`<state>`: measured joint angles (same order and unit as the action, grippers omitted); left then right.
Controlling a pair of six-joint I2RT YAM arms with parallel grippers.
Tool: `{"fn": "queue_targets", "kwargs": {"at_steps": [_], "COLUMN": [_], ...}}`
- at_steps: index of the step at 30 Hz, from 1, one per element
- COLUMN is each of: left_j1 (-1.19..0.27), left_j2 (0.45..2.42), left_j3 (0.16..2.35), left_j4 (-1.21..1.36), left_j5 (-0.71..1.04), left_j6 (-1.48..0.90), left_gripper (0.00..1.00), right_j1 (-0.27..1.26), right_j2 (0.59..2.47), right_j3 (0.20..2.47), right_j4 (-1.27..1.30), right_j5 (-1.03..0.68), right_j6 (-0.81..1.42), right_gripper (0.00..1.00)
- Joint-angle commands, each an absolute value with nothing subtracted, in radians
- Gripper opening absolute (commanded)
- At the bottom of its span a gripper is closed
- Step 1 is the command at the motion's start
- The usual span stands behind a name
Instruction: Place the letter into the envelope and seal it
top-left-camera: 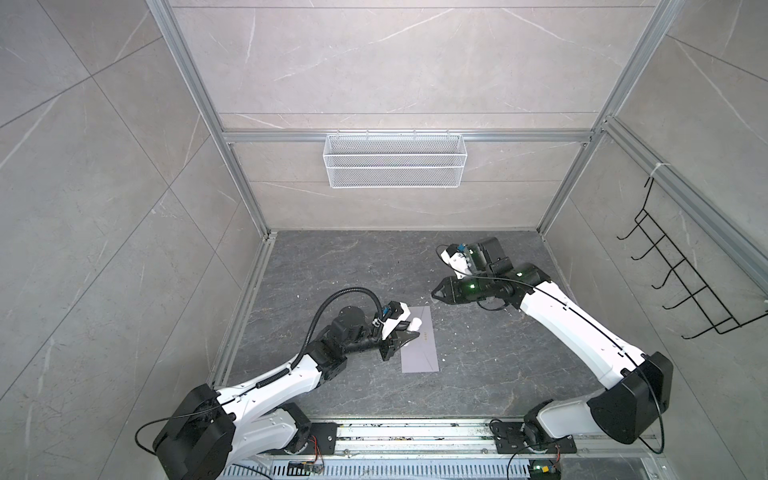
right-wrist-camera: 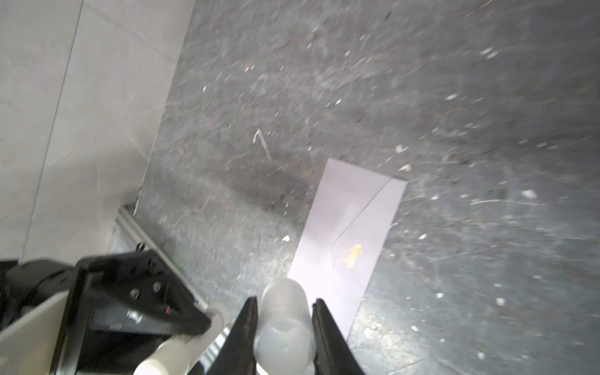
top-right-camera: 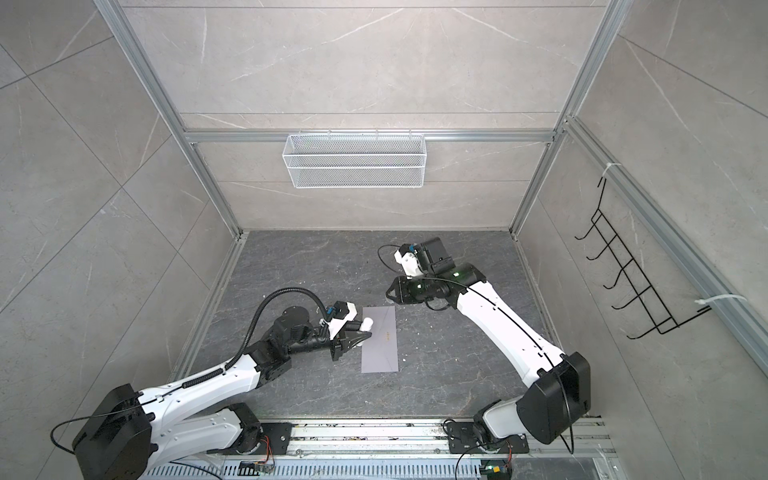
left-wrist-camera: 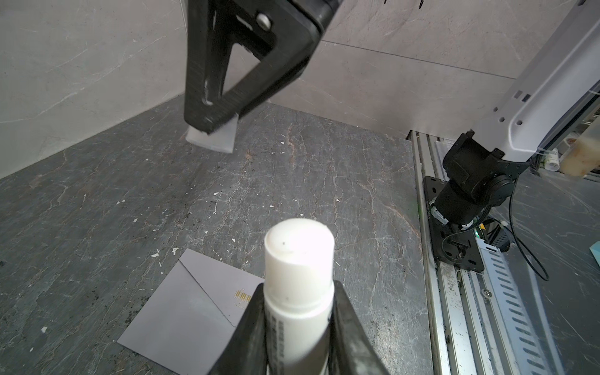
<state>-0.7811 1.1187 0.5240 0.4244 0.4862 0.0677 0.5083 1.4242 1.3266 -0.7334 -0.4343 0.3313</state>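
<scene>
The envelope (top-left-camera: 420,351) lies flat, long axis top-to-bottom, with bare tabletop (top-left-camera: 498,365) off 3 edges. The left gripper (top-left-camera: 406,340) clamps a glue stick (left-wrist-camera: 298,259) at its left edge. The right gripper (top-left-camera: 434,292) pinches a cap (right-wrist-camera: 285,324).

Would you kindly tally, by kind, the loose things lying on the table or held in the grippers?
envelope: 1
glue stick: 1
translucent cap: 1
Total: 3

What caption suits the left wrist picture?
Left gripper clamps a white plastic glue stick above the pale lavender-grey paper envelope on dark stone table.
</scene>
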Motion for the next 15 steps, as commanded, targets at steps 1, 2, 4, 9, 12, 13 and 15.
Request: {"fn": "queue_targets", "kwargs": {"at_steps": [1,2,4,9,12,13,15], "left_j1": [-0.786,-0.786,-0.785,-0.787,-0.788,-0.788,-0.788], "left_j2": [1.121,1.121,1.121,1.118,1.115,1.115,1.115], "left_j3": [0.548,0.549,0.549,0.545,0.543,0.544,0.543], "left_j4": [0.487,0.487,0.486,0.485,0.486,0.485,0.485], "left_j5": [0.525,0.526,0.526,0.527,0.527,0.526,0.526], "left_j6": [0.084,0.084,0.081,0.075,0.074,0.074,0.074], "left_gripper": [0.0,0.0,0.0,0.0,0.0,0.0,0.0], "right_j1": [0.522,0.528,0.535,0.549,0.556,0.559,0.564], "right_j2": [1.374,1.368,1.356,1.341,1.334,1.33,1.323], "right_j3": [1.295,1.285,1.266,1.245,1.234,1.231,1.221], "right_j4": [-0.701,-0.694,-0.68,-0.66,-0.644,-0.636,-0.621], "right_j5": [-0.528,-0.535,-0.554,-0.576,-0.593,-0.599,-0.606], "right_j6": [0.319,0.323,0.329,0.343,0.355,0.36,0.367], "right_gripper": [0.28,0.28,0.28,0.28,0.28,0.28,0.28]}}
